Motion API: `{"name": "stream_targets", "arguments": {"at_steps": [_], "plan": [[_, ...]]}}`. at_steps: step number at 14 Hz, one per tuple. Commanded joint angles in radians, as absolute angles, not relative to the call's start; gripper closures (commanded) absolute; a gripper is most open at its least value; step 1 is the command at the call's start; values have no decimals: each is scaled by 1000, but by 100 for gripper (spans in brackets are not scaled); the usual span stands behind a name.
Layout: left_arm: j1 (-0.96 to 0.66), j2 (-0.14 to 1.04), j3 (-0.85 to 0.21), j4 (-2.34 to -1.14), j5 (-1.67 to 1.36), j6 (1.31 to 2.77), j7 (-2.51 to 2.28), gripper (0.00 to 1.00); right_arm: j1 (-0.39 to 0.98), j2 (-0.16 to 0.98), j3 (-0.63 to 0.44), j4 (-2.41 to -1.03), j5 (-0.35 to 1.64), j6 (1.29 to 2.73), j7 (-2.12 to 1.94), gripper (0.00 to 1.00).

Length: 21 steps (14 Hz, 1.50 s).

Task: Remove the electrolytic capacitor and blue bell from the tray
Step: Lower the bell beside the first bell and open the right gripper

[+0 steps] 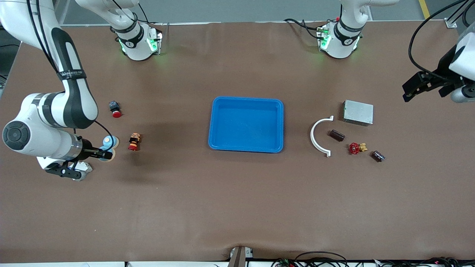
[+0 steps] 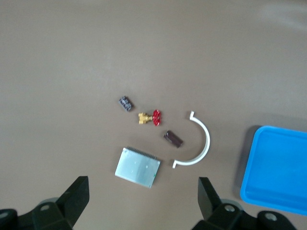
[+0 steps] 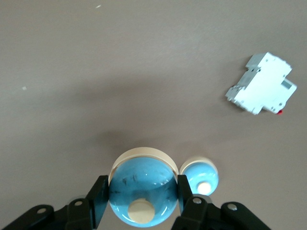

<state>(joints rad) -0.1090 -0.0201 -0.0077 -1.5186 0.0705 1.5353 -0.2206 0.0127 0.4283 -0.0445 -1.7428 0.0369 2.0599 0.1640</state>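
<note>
My right gripper [image 1: 106, 152] is shut on a light-blue bell [image 3: 142, 195] with a cream button, held a little above the table near the right arm's end. A second blue bell [image 1: 110, 141] sits on the table beside it and shows smaller in the right wrist view [image 3: 199, 176]. My left gripper [image 1: 426, 90] is open and empty, high over the left arm's end of the table; its fingers [image 2: 76, 196] are spread wide. The dark capacitor [image 1: 378, 155] lies on the table and shows in the left wrist view [image 2: 125, 103].
A blue tray [image 1: 211, 126] sits mid-table. Near the capacitor are a red-handled valve [image 1: 356, 148], a brown block [image 1: 337, 135], a white half-ring [image 1: 318, 137] and a silver box [image 1: 358, 112]. Two red push buttons [image 1: 115, 109] [image 1: 134, 142] and a white breaker [image 3: 261, 84] lie near the bells.
</note>
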Motion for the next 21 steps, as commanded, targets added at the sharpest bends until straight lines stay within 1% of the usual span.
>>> {"name": "stream_targets", "arguments": {"at_steps": [1,6,8,11,21], "plan": [[-98,-46,-5,-1532,46,1488,-206,0,-21,459,-23,-1744,15,2106,126,100],[-95,-52,-3,-1528,46,1483,-210,0,-63,528,-23,-1743,9,2193,72,100],[-94,-57,0,-1528,46,1453,-203,0,-67,560,-23,-1737,6,2213,72,100],[-87,-67,5,-1522,58,1448,-201,0,-81,598,-23,-1733,5,2261,71,100],[-87,-54,0,-1520,58,1453,-204,0,-100,652,-23,-1726,-11,2327,72,100]]}}
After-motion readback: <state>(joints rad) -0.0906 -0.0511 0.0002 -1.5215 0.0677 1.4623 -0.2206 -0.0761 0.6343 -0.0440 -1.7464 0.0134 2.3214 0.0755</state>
